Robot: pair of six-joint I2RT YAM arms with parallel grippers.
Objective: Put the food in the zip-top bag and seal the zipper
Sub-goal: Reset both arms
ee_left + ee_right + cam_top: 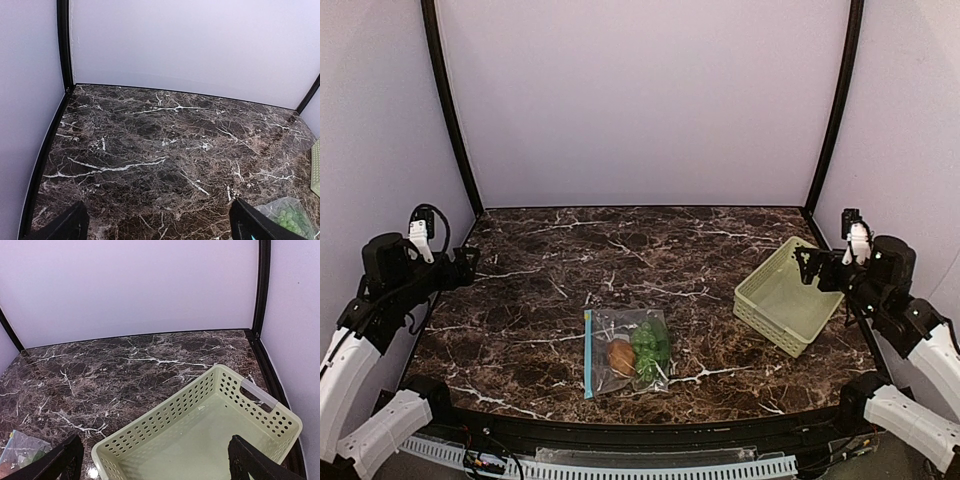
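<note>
The zip-top bag (628, 352) lies flat near the table's front middle, its teal zipper (588, 354) along its left edge. Both pieces of food show through the clear plastic: the green lumpy vegetable (648, 348) and, to its left, the brown-orange oval (621, 357). I cannot tell whether the zipper is sealed. My left gripper (468, 262) is raised at the far left, open and empty, well away from the bag. My right gripper (807, 268) hangs open and empty over the basket at the right. A corner of the bag (287, 217) shows in the left wrist view.
A pale green slotted basket (790, 300) stands tilted at the right, empty inside (165, 412). White walls with black corner posts close in the dark marble table (570, 250) on three sides.
</note>
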